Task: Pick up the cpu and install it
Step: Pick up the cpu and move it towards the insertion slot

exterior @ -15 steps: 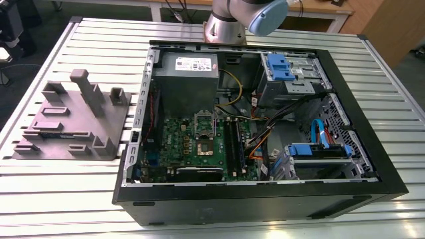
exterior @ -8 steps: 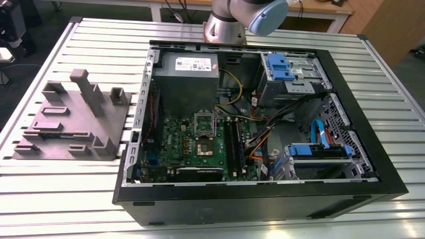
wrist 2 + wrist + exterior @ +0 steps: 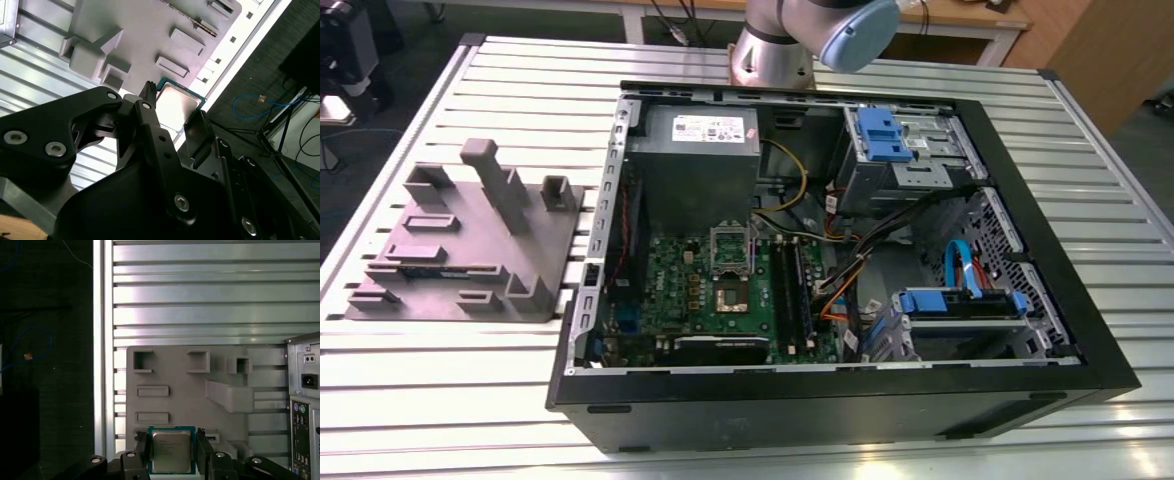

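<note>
Hand clamped on cpu in both wrist views; exterior view shows computer case.

cpu in pincer; fixture block exterior view's left of computer case.

The room is evenly lit from above, and the ribbed metal table throws the light back in pale bands, brightest in the first wrist view. In the second wrist view glare washes the cpu nearly white, the gripper reads as a dark mass, and the floor falls almost black.
</note>
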Controlling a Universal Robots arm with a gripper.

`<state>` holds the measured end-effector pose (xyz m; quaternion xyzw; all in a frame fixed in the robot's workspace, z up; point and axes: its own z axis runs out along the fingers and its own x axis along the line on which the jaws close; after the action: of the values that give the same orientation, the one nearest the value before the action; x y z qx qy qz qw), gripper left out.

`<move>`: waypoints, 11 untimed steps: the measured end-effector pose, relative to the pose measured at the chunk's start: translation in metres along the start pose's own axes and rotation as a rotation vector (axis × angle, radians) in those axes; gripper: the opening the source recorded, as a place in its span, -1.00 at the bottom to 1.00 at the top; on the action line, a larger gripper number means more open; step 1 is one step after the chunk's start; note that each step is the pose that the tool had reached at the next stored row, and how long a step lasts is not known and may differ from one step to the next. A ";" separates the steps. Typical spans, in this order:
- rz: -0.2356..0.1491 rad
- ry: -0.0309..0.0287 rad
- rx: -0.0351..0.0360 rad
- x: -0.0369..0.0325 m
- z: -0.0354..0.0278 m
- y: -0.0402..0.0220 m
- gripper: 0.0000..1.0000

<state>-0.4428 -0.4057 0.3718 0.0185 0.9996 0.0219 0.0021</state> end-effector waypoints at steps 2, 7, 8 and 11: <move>0.000 0.0000 0.0000 -0.0007 0.0000 0.0000 -0.05; 0.000 0.0003 0.0002 -0.0009 -0.0013 0.0001 -0.05; 0.000 0.0001 0.0000 -0.0009 -0.0021 0.0001 -0.05; 0.000 -0.0002 -0.0002 -0.0008 -0.0031 0.0002 -0.05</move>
<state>-0.4420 -0.4057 0.3749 0.0185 0.9996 0.0220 0.0022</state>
